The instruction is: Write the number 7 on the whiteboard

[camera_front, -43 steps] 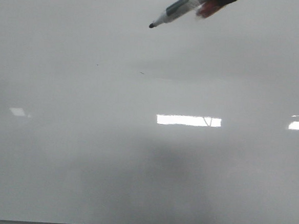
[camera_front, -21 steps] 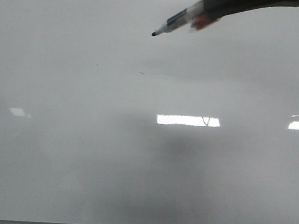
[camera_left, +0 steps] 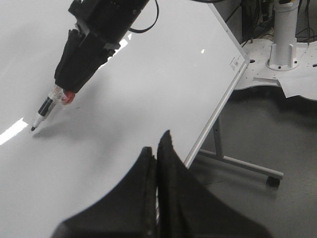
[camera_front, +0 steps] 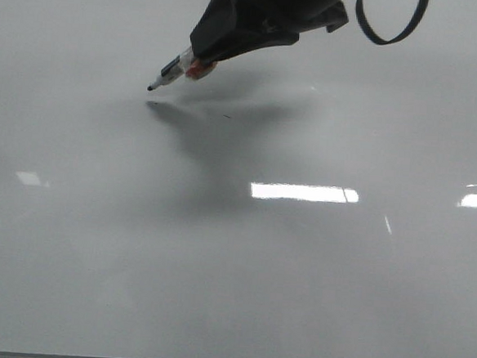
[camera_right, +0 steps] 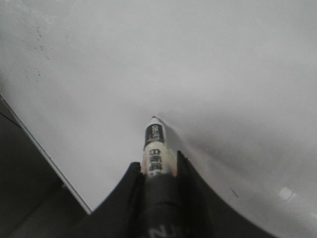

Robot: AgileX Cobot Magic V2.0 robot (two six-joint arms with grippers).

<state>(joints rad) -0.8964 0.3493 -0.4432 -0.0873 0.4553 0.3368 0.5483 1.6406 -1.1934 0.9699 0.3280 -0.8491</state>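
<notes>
The right gripper (camera_front: pixel 199 64) is clamped on a black marker (camera_front: pixel 170 73), long axis slanting down-left, tip at or just off the whiteboard (camera_front: pixel 232 269). No stroke of the number 7 is visible. The left gripper (camera_left: pixel 157 148) is closed and empty, well apart from the tip.

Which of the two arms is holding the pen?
The right arm: its fingers clamp the marker, tip near the whiteboard. The left fingers are shut on nothing.
</notes>
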